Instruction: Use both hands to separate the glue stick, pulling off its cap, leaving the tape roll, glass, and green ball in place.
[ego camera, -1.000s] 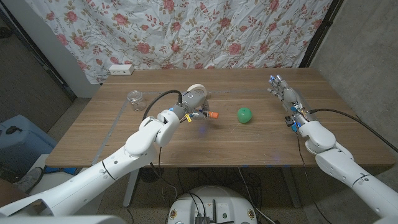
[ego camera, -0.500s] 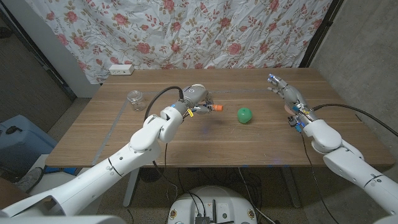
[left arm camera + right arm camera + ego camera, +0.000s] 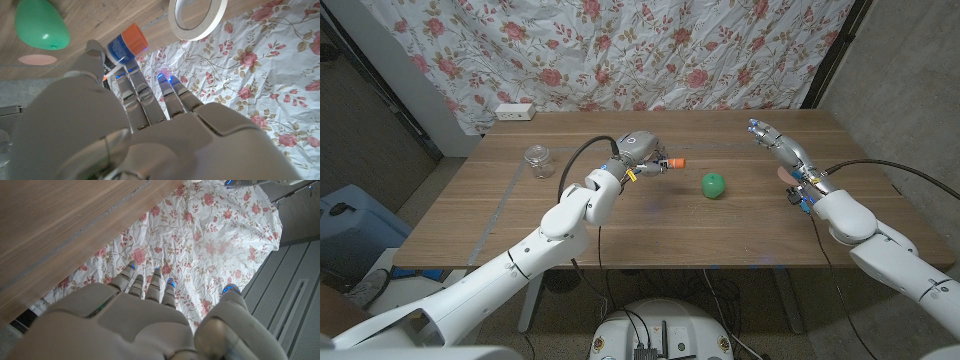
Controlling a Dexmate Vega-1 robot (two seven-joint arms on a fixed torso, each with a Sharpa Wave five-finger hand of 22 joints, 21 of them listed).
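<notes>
My left hand grips the glue stick above the middle of the table; its orange cap end points toward the green ball. In the left wrist view the glue stick juts out past my left hand, with the green ball and the white tape roll beyond it. The glass stands on the table at the left. My right hand hovers over the table's right side, fingers extended and holding nothing. In the right wrist view my right hand faces the floral curtain.
A floral curtain hangs behind the wooden table. A white power strip lies at the far left edge. A grey wall stands close on the right.
My left hand has lifted the glue stick and carried it farther from me and rightward, toward the ball. My right hand has risen slightly and shifted farther from me.
</notes>
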